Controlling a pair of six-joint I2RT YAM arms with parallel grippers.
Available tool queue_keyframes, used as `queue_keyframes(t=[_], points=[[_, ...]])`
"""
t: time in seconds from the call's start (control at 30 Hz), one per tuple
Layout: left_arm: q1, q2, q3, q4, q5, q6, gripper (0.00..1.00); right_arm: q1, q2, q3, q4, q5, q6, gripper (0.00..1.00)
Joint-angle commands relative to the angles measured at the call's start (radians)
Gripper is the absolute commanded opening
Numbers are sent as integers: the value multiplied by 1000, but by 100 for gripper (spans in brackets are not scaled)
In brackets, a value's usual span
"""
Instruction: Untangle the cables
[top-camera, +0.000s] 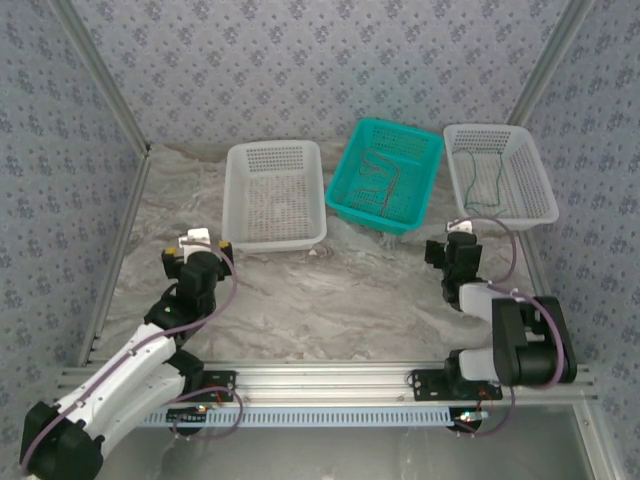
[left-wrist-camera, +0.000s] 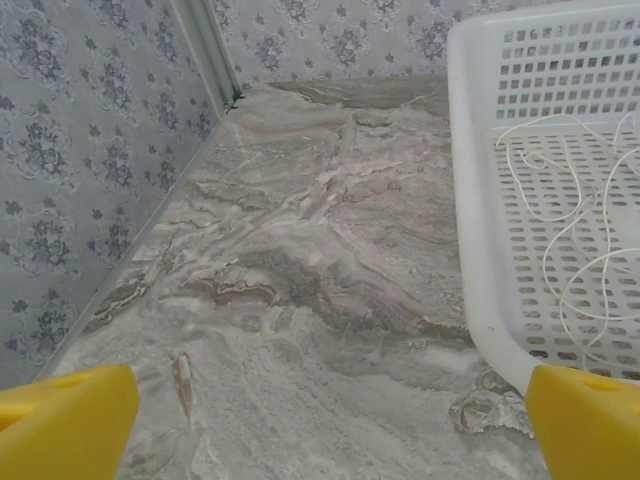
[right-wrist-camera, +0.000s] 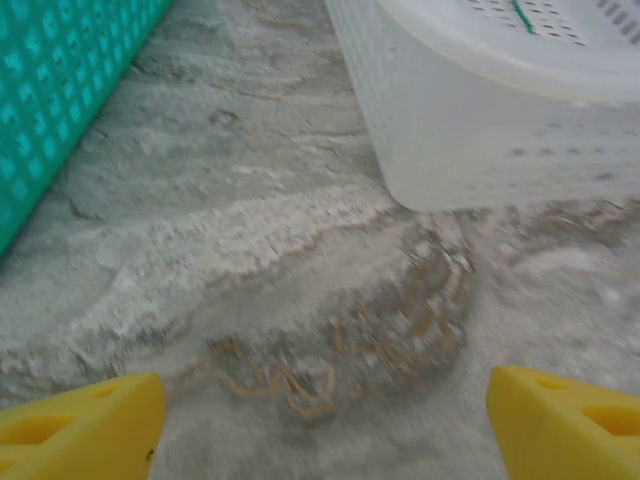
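Left hand (left-wrist-camera: 325, 425) and right hand (right-wrist-camera: 322, 425) spread, empty; pale cable (left-wrist-camera: 548, 262) in white basket (left-wrist-camera: 468, 200), red cables (top-camera: 385, 180) in teal basket (top-camera: 372, 216), green cable (top-camera: 485, 185) in right basket (top-camera: 500, 219); likely light, limp, snag-prone; best pinched at a raised loop

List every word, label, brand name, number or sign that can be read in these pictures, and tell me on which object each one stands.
No readable text in any view.
The white basket on the left, the teal basket and the white basket on the right are plain, with no print.
The wallpaper has a flower pattern without letters.
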Motion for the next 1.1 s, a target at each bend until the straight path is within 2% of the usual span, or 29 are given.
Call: queue_keyframes(t=[0.0, 0.07, 0.1, 0.13, 0.17, 0.2, 0.23, 0.4, 0.47, 0.53, 0.57, 0.8, 0.83, 0.9, 1.0, 1.07], points=[[17, -3, -27, 50, 38, -23, 99, -35, 170, -32, 453, -88, -21, 87], [24, 9, -31, 62, 47, -23, 99, -37, 114, -8, 289, -105, -23, 88], [29, 13, -28, 62, 51, -22, 99, -48, 146, -17, 382, -123, -17, 90], [35, 21, -27, 71, 55, -19, 99, -57, 125, 8, 293, -123, -1, 97], [41, 28, -30, 86, 59, -15, 99, -54, 125, 24, 250, -124, -7, 100], [52, 39, -32, 111, 67, -4, 99, -43, 141, 13, 315, -111, -17, 100], [64, 57, -33, 141, 82, 12, 99, -38, 126, 29, 256, -93, -17, 100], [210, 221, 4, 267, 191, 89, 99, -25, 129, 23, 270, -67, -22, 100], [288, 307, 25, 319, 298, 109, 100, -28, 130, 24, 273, -73, -21, 100], [379, 390, 44, 372, 467, 82, 99, -29, 130, 23, 274, -75, -22, 100], [399, 424, 52, 398, 495, 84, 99, -30, 131, 24, 274, -74, -21, 100], [469, 682, 60, 654, 537, 134, 99, -32, 130, 28, 267, -99, -24, 100], [472, 693, 92, 594, 552, 143, 99, -36, 131, 33, 254, -134, -34, 100], [470, 715, 114, 586, 586, 168, 99, -53, 130, 43, 231, -214, -44, 100], [470, 734, 124, 598, 602, 195, 99, -55, 131, 43, 232, -219, -45, 100], [494, 818, 5, 902, 595, 166, 100, -55, 130, 44, 232, -219, -45, 100]])
